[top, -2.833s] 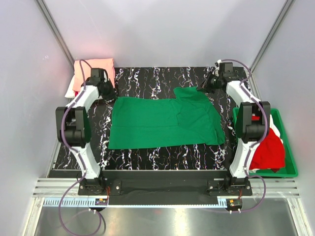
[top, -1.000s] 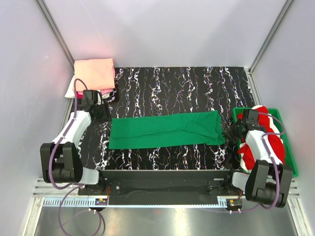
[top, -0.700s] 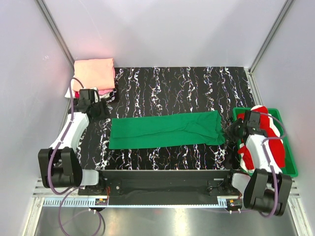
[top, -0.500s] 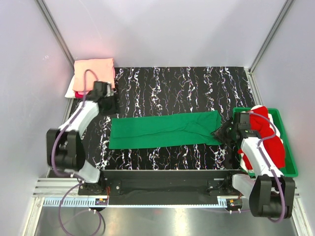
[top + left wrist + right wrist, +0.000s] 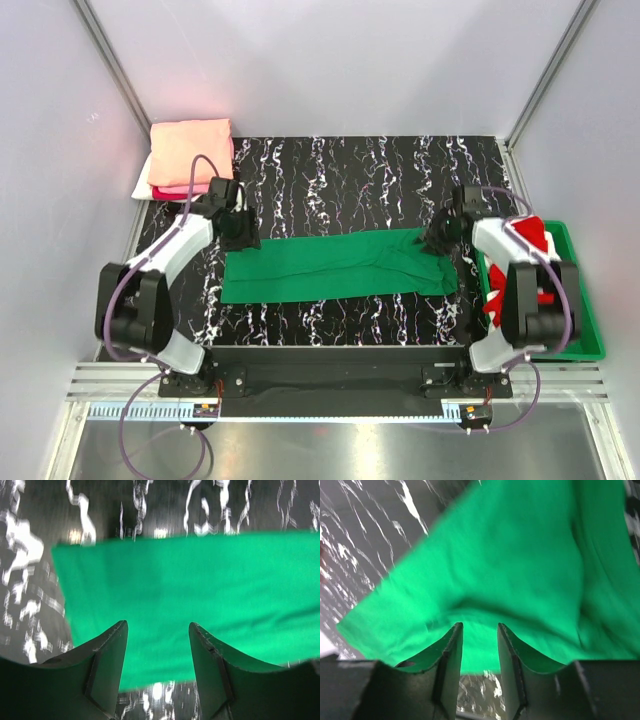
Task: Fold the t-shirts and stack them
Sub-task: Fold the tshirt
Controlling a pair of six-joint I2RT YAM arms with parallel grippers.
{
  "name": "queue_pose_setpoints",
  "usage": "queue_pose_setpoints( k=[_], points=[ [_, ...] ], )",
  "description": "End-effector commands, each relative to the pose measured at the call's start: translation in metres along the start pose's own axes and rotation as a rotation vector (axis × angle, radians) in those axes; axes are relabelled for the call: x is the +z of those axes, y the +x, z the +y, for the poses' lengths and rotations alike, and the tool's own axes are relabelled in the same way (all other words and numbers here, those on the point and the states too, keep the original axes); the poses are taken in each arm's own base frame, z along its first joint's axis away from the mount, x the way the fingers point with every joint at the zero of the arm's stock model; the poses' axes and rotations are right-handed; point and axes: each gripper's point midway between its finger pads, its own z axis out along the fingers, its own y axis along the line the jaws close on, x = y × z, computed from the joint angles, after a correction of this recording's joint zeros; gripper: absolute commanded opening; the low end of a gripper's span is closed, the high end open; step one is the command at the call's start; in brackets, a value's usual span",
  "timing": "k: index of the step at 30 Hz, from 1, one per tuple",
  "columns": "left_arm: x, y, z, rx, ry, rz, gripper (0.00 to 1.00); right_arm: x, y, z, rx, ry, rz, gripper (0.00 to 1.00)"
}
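Observation:
A bright green t-shirt (image 5: 340,265), folded into a long narrow strip, lies flat across the middle of the black marbled table. My left gripper (image 5: 241,236) hovers over the strip's far left corner. In the left wrist view it (image 5: 157,630) is open above the green cloth (image 5: 200,580), holding nothing. My right gripper (image 5: 437,238) is over the far right corner. Its wrist view shows it (image 5: 480,630) open, the green cloth (image 5: 510,555) lying just beyond the fingertips. A folded salmon-peach t-shirt (image 5: 190,150) tops a stack at the back left. A red t-shirt (image 5: 529,229) lies in the bin.
A rigid green bin (image 5: 592,335) stands at the right edge, partly hidden by the right arm. Hot pink (image 5: 176,188) and white (image 5: 142,182) cloth peek from under the salmon-peach shirt. Grey walls close in on both sides and the back.
The green t-shirt went from a wide spread to a narrow strip. Both grippers then swung in from the sides to the strip's far corners. The right jaws opened wider.

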Motion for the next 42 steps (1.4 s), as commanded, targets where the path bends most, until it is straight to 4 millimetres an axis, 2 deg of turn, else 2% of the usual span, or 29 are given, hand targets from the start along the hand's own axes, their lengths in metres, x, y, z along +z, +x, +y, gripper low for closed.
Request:
queue_pose_setpoints(
  k=[1,2,4,6,7,13,16,19,22,26,28,31,32,33,35,36,40,42],
  points=[
    [-0.033,0.009,-0.001,0.007,0.021,-0.047,0.57,0.017,-0.019,0.012,-0.096,0.0,-0.005,0.4],
    [-0.044,0.009,-0.001,0.012,0.029,-0.076,0.57,0.029,-0.017,0.008,-0.092,0.022,0.025,0.39],
    [-0.05,0.022,0.004,0.018,0.019,-0.071,0.58,0.036,-0.017,0.012,-0.111,0.021,0.043,0.38],
    [-0.062,0.025,0.006,0.029,0.018,-0.103,0.59,0.044,-0.009,0.009,-0.118,0.035,0.07,0.36],
    [-0.063,0.032,0.01,0.031,0.009,-0.098,0.59,0.044,-0.006,0.008,-0.119,0.035,0.073,0.36],
    [-0.072,0.031,0.018,0.048,-0.022,-0.166,0.6,0.04,0.025,0.006,-0.133,0.017,0.102,0.32],
    [-0.074,0.03,0.021,0.053,-0.036,-0.172,0.6,0.022,0.032,0.01,-0.156,0.01,0.069,0.32],
    [-0.072,0.03,0.027,0.052,-0.07,-0.163,0.59,-0.012,0.037,0.012,-0.196,-0.016,0.015,0.31],
    [-0.072,0.03,0.027,0.051,-0.069,-0.165,0.59,-0.03,0.052,0.001,-0.233,-0.01,0.038,0.31],
    [-0.073,0.029,0.027,0.051,-0.073,-0.172,0.59,-0.053,0.097,-0.009,-0.253,-0.099,0.156,0.32],
    [-0.073,0.028,0.027,0.052,-0.071,-0.17,0.59,-0.06,0.11,0.0,-0.25,-0.138,0.173,0.32],
    [-0.071,0.028,0.025,0.048,-0.063,-0.165,0.59,-0.063,0.089,0.004,-0.212,-0.1,0.065,0.33],
    [-0.07,0.028,0.023,0.047,-0.054,-0.16,0.59,-0.06,0.07,0.012,-0.221,-0.077,0.015,0.34],
    [-0.069,0.027,0.022,0.046,-0.049,-0.162,0.59,-0.056,0.062,0.018,-0.236,-0.067,0.006,0.35],
    [-0.068,0.029,0.022,0.044,-0.049,-0.154,0.59,-0.042,0.045,0.034,-0.258,-0.043,0.034,0.43],
    [-0.067,0.031,0.023,0.044,-0.052,-0.147,0.59,-0.037,0.04,0.04,-0.272,-0.043,0.045,0.45],
    [-0.072,0.032,0.023,0.043,-0.046,-0.164,0.59,-0.009,0.031,0.051,-0.269,-0.034,0.086,0.65],
    [-0.073,0.032,0.023,0.042,-0.044,-0.17,0.59,0.0,0.03,0.049,-0.271,-0.012,0.103,0.67]
  ],
)
